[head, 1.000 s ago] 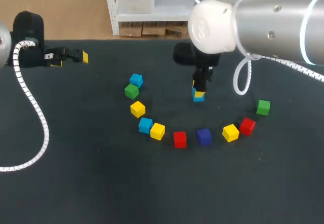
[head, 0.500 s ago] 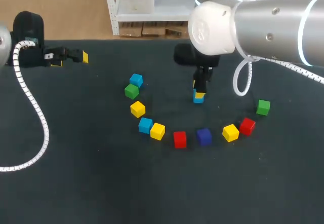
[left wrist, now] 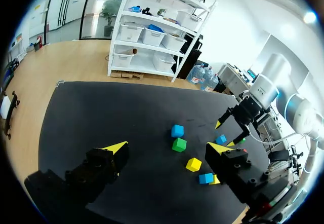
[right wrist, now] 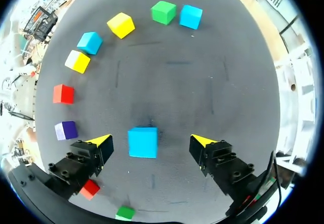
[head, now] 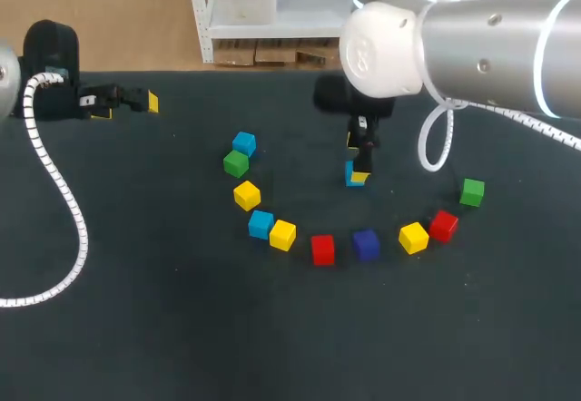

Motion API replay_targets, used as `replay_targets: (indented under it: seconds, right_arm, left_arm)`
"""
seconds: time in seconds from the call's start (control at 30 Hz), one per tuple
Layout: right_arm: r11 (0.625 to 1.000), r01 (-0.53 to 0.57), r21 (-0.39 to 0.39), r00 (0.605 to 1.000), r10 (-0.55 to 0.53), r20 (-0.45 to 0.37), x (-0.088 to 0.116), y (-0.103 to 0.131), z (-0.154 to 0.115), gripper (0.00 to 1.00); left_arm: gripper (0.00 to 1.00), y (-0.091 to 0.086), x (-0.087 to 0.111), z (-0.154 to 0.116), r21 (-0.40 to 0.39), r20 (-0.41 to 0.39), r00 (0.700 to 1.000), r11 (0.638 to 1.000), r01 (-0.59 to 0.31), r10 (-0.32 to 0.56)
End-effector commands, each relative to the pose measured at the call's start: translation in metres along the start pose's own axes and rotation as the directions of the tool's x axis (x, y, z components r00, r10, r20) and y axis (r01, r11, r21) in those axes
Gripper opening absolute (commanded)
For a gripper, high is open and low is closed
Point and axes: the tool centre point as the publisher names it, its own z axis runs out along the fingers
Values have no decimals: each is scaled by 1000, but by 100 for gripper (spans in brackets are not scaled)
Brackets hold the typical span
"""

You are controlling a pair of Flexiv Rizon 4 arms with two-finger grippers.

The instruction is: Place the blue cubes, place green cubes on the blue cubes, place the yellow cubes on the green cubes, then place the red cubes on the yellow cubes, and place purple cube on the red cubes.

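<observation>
- My right gripper (head: 357,169) hangs just right of centre in the head view, fingers spread and pinching nothing.
- A blue cube (right wrist: 143,142) sits flat on the table (head: 163,328) between those fingers. The right wrist view shows bare table on both sides of it.
- My left gripper (left wrist: 167,147) is at the upper left of the head view, fingers wide apart and empty.
- The other cubes curve in an arc below centre. At its left end are an upper blue cube (head: 243,143) and a left green cube (head: 236,162).
- A red cube (head: 322,249) and the purple cube (head: 366,244) lie at the arc's lowest point.
- A right green cube (head: 472,192) ends the arc at the right.
</observation>
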Motion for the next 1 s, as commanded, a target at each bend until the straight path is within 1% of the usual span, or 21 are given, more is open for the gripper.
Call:
replay_targets:
  seconds: [0.03,0.1,0.23,0.4,0.5,0.7,0.73,0.87,0.93,1.0]
  right_arm:
    - [995,-86,47,996,84,36,-5,8,-21,100]
    - [986,-157,56,986,153,73,-7,12,-34,100]
    - [971,-237,39,963,230,141,-11,29,-61,100]
    - [954,-301,4,938,295,179,-14,53,-84,100]
    - [949,-314,4,931,307,198,-17,65,-93,100]
    - [954,-300,2,922,290,257,-27,93,-107,100]
    - [955,-298,-8,919,289,267,-30,99,-110,100]
    - [962,-272,-23,924,268,271,-40,119,-109,100]
    - [964,-265,-35,925,264,274,-48,129,-105,100]
    - [965,-260,-42,919,261,297,-58,141,-99,100]
  left_arm:
    - [100,3,1,0,15,6,1000,1000,-3,3]
    - [100,3,1,0,15,6,1000,1000,-3,3]
    - [100,3,1,0,15,6,1000,1000,-3,3]
    - [100,3,1,0,15,6,1000,1000,-3,3]
    - [100,3,1,0,15,6,1000,1000,-3,3]
    - [100,3,1,0,15,6,1000,1000,-3,3]
    - [100,3,1,0,15,6,1000,1000,-3,3]
    - [100,3,1,0,15,6,1000,1000,-3,3]
    - [100,3,1,0,15,6,1000,1000,-3,3]
    - [100,3,1,0,15,6,1000,1000,-3,3]
